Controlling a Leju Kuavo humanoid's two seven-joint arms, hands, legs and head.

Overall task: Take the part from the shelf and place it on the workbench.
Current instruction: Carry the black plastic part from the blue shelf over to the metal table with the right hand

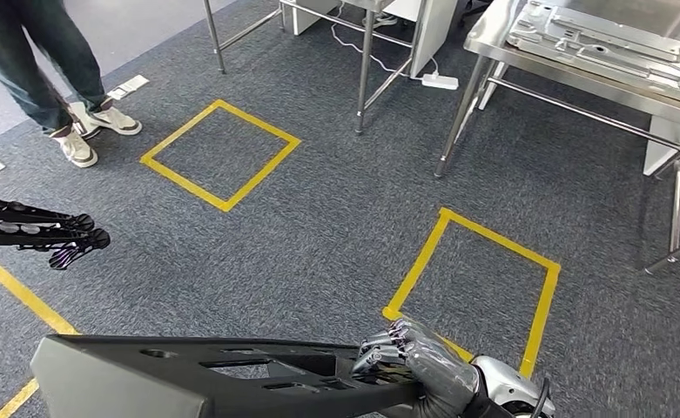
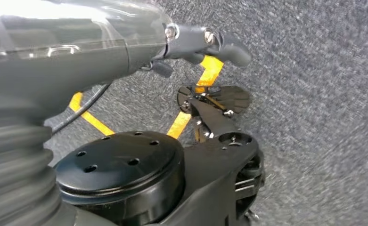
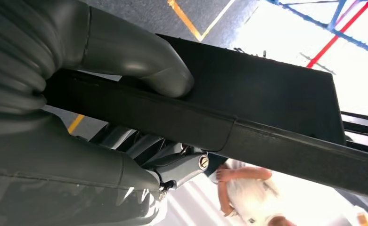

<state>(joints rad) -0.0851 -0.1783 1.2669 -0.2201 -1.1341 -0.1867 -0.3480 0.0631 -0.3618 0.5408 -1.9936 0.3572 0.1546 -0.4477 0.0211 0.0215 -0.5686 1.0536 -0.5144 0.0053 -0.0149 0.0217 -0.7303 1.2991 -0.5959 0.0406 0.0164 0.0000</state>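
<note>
A long dark grey moulded part (image 1: 188,374) lies across the bottom of the head view, held level above the carpet. My right hand (image 1: 414,366) grips its right end with the fingers wrapped over the top edge. In the right wrist view the grey thumb (image 3: 144,61) presses on the part (image 3: 266,108). My left hand (image 1: 57,237) hangs at the left edge with its dark fingers stretched out, holding nothing, and its thumb (image 2: 219,42) is free over the carpet. The steel workbench (image 1: 580,80) stands at the upper right, with grey moulded panels (image 1: 615,39) lying on it.
A person's legs and white shoes (image 1: 75,122) are at the upper left. Three yellow tape squares (image 1: 223,152) (image 1: 475,279) mark the grey carpet. Another table's steel legs (image 1: 366,61) and a white power strip (image 1: 440,81) are at the top centre.
</note>
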